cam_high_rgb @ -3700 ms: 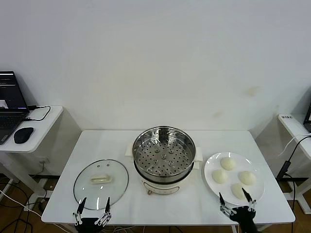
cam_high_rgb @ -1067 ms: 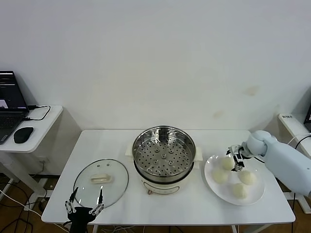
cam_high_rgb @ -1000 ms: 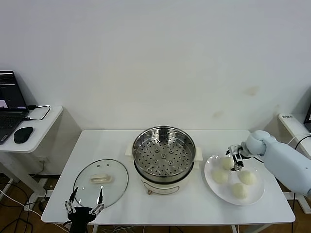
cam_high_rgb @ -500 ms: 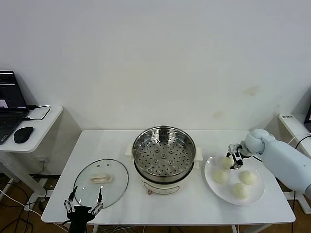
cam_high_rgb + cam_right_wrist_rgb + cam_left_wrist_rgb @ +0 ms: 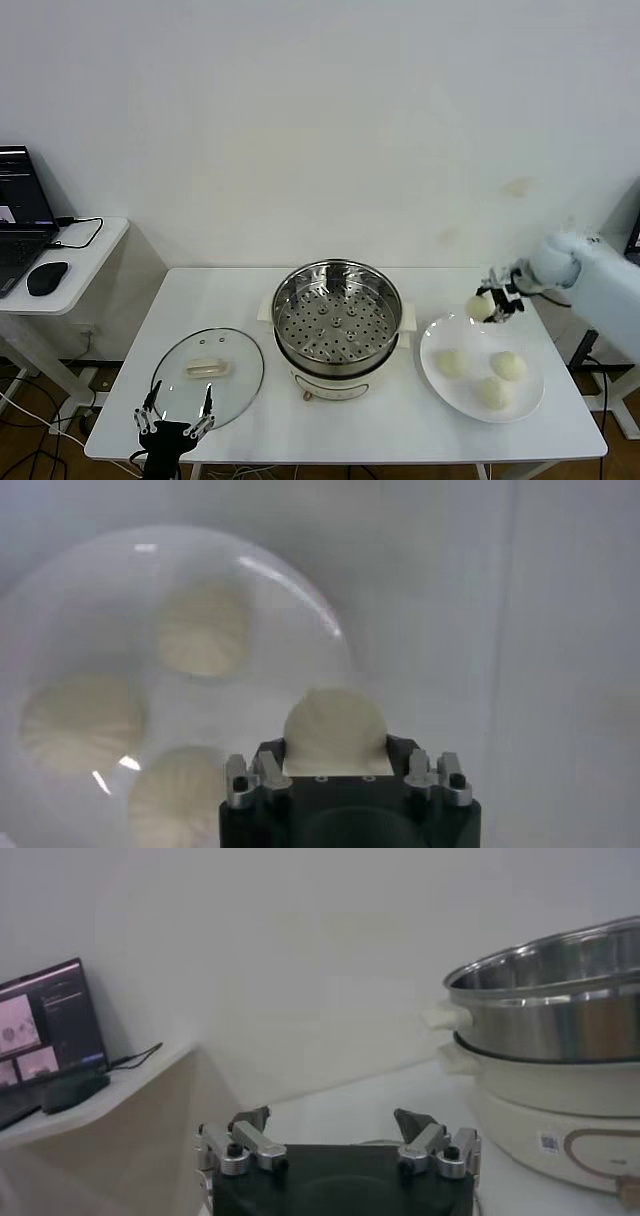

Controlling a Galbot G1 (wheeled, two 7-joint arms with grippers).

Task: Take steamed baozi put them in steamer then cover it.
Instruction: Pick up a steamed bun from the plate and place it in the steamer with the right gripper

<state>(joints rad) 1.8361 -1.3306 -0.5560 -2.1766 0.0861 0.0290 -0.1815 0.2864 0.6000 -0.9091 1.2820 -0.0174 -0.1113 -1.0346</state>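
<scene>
My right gripper (image 5: 493, 305) is shut on one cream-white baozi (image 5: 480, 306) and holds it in the air above the far edge of the white plate (image 5: 436, 378). In the right wrist view the held baozi (image 5: 334, 732) sits between the jaws. Three more baozi (image 5: 452, 363) lie on the plate. The steel steamer (image 5: 338, 325) stands open at the table's middle on its cream base. The glass cover (image 5: 208, 376) with its cream handle lies flat on the table to the left. My left gripper (image 5: 178, 418) is open and empty at the table's front edge, near the cover.
A side table at the left holds a laptop (image 5: 22, 215) and a black mouse (image 5: 48, 277). Another side table (image 5: 600, 262) with cables stands at the right. In the left wrist view the steamer (image 5: 550, 998) stands close by.
My right gripper has closed on a baozi on the plate and lifted it up and back, off the plate. The left arm has moved only a little.
</scene>
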